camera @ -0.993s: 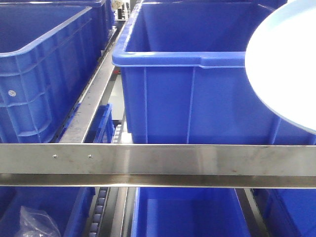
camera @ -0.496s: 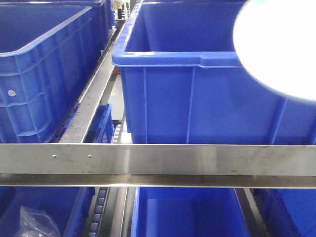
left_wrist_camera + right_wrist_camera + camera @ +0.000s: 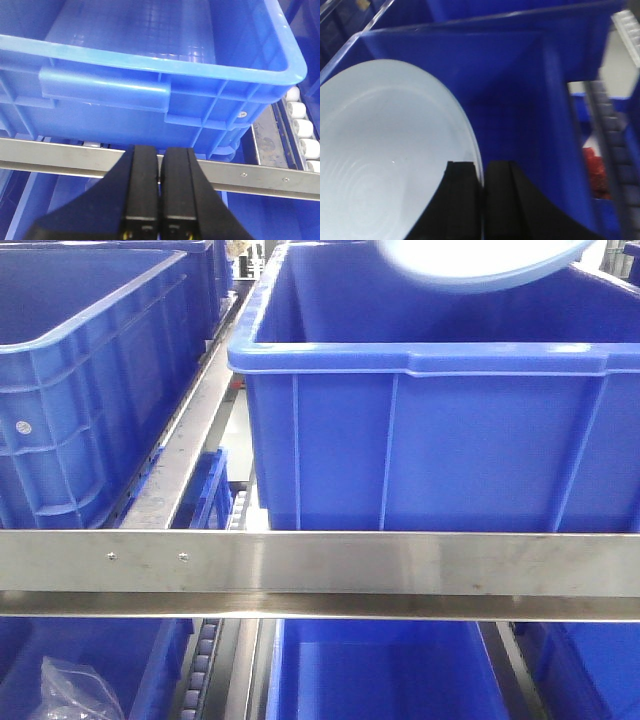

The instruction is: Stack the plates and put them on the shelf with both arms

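Closest in the right wrist view, the right hand has its two black fingers pinched almost together on the rim of the plate. The plate fills the 9 o'clock side of that view. It is tipped up on its edge, not lying flat. I can see only one plate here; I cannot tell if a second one sits against it.

The left hand has its fingers pressed tight together with nothing between them. Just past it runs the steel rail of the shelf.

Farther on, the plate hangs over the open big blue crate on the shelf. From the front it shows only as a pale blur at 12 o'clock, above the crate's back part.

The plate looks hard, smooth and shiny, so it may slip. It would likely break if dropped. A grip on the low rim seems best, held firm. Its wide shape may swing, so a slow, gentle lowering is safest.
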